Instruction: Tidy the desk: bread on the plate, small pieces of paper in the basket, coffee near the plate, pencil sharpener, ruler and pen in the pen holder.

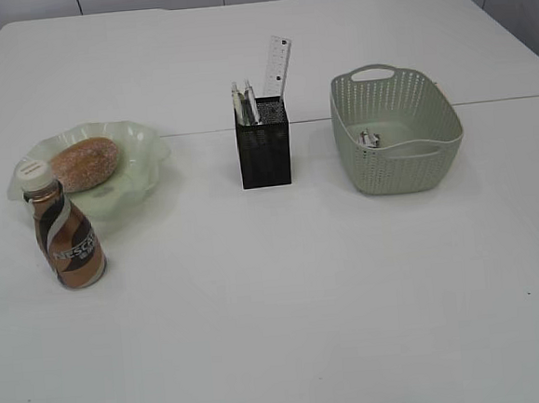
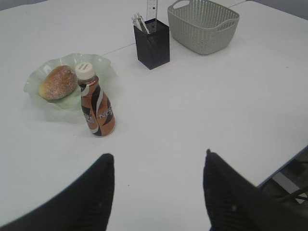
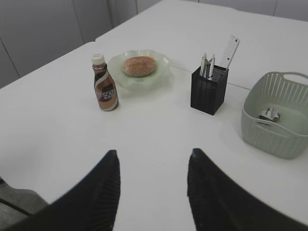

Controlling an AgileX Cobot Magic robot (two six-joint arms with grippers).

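Observation:
The bread lies on the pale green plate at the left. The coffee bottle stands just in front of the plate. The black mesh pen holder in the middle holds the ruler and pens; the pencil sharpener does not show. A crumpled paper piece lies in the green basket. My left gripper is open and empty, well back from the bottle. My right gripper is open and empty above bare table. Neither gripper shows in the exterior view.
The white table has a seam running across behind the objects. The table's near right edge shows in the left wrist view, and its left edge in the right wrist view.

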